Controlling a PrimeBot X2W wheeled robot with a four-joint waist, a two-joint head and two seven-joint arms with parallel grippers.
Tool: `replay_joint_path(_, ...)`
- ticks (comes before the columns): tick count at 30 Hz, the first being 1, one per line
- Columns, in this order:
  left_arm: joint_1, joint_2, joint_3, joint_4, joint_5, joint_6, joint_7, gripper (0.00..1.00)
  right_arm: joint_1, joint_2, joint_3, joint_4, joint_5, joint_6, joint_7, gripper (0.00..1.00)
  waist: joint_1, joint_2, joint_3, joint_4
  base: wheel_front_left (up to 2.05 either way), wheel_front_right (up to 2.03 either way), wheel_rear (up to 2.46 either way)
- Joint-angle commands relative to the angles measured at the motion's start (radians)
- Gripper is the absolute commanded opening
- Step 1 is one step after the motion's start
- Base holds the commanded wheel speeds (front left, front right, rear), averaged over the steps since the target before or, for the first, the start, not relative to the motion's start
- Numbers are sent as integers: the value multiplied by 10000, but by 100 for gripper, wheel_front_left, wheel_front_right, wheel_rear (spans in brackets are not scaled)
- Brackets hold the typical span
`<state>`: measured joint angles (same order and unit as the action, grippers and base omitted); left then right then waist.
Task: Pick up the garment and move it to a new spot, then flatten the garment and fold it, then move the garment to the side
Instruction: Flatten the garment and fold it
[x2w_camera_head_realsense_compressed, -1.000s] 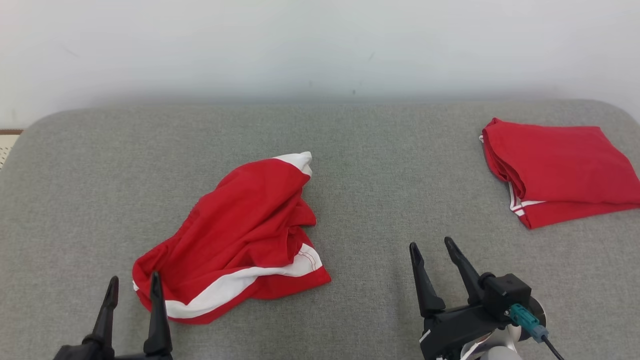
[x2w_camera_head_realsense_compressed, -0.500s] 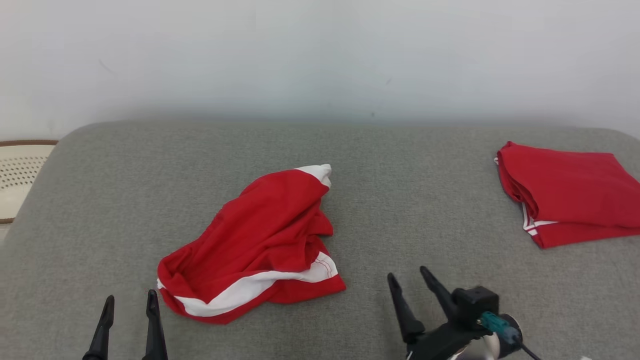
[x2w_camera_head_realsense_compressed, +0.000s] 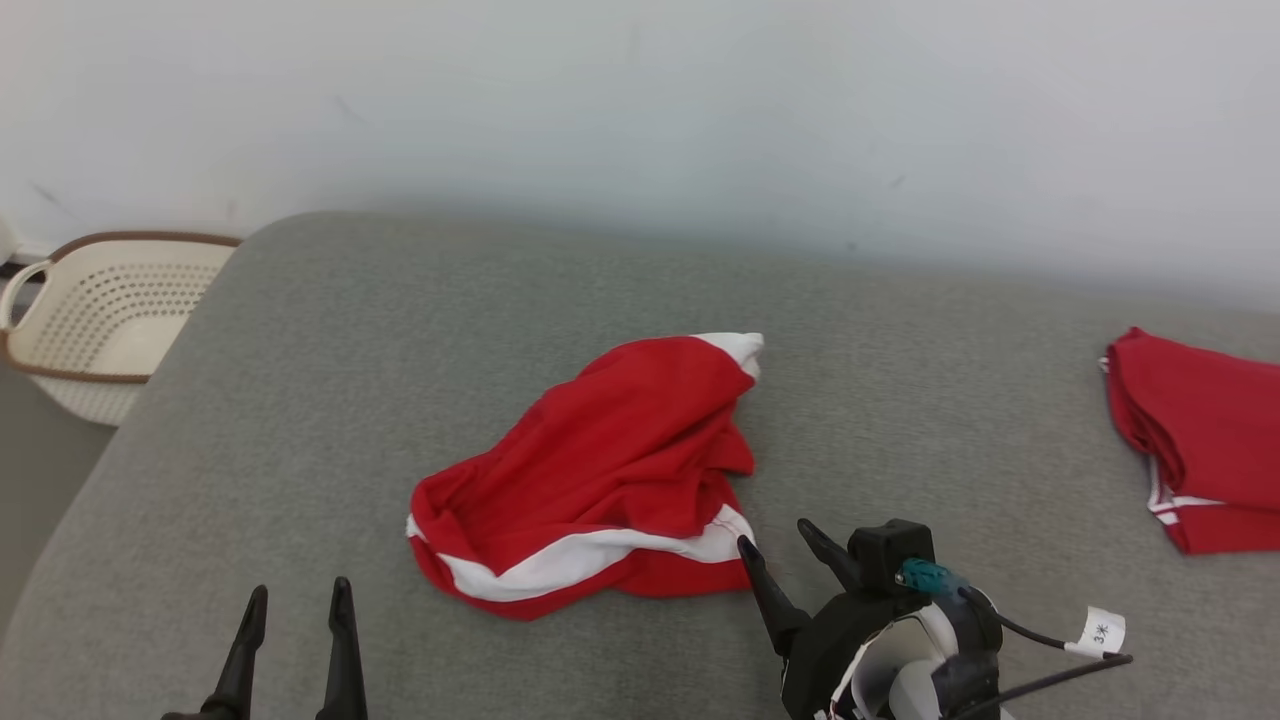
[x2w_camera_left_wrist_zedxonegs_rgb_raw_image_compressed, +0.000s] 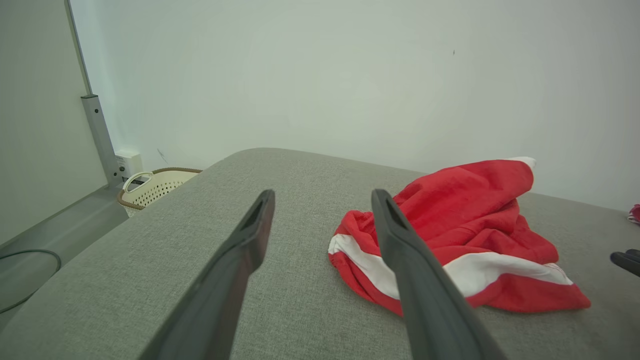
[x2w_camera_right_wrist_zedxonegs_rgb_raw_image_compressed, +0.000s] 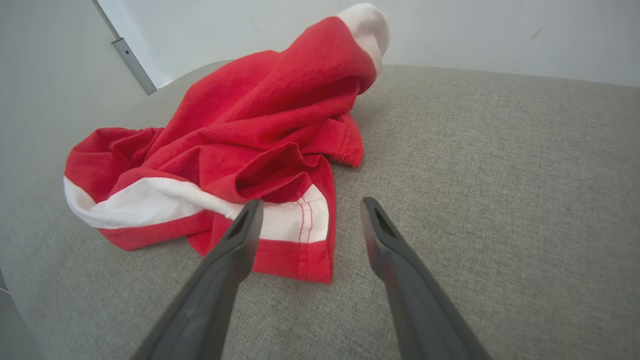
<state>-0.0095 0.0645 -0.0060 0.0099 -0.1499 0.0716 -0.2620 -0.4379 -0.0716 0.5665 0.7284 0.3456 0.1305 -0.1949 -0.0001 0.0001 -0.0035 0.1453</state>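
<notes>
A crumpled red garment (x2w_camera_head_realsense_compressed: 610, 470) with a white band lies in a heap on the grey cushioned surface (x2w_camera_head_realsense_compressed: 500, 300). The left wrist view has the garment (x2w_camera_left_wrist_zedxonegs_rgb_raw_image_compressed: 465, 230) to the right of the fingers; the right wrist view has the garment (x2w_camera_right_wrist_zedxonegs_rgb_raw_image_compressed: 240, 135) just ahead and to the left. My right gripper (x2w_camera_head_realsense_compressed: 780, 545) stands open, its tips just beside the garment's lower right corner, apart from it. My left gripper (x2w_camera_head_realsense_compressed: 298, 595) is open at the lower left, some way short of the heap. Neither holds anything.
A second red garment (x2w_camera_head_realsense_compressed: 1200, 440) lies folded at the surface's right side. A cream perforated basket (x2w_camera_head_realsense_compressed: 105, 320) with a brown rim sits on the floor past the surface's left edge. A white wall runs behind. A tagged cable (x2w_camera_head_realsense_compressed: 1095, 635) hangs off the right wrist.
The head camera has swung left, so the basket has come into view and the folded garment slid to the right edge. The right gripper now sits closer to the crumpled garment's corner.
</notes>
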Motion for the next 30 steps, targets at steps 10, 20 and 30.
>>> replay_joint_path(10, -366, -88, -191, 160, -36, -156, -44, 100, -1493, 84, 712, 2646, 733, 5, -190, 100, 1, -1, 339, 1273, 0, 0, 0)
replay_joint_path(20, -521, -126, -122, 161, -93, -161, -44, 100, -2214, 151, 1167, 4101, 1150, 5, -453, 0, 1, -1, 643, 1485, 0, 0, 0)
replay_joint_path(30, -432, -139, -1, 85, -188, -66, -44, 100, -2376, -316, 893, 3397, 1277, 5, -706, 0, 1, -1, 694, 1029, 0, 0, 0)
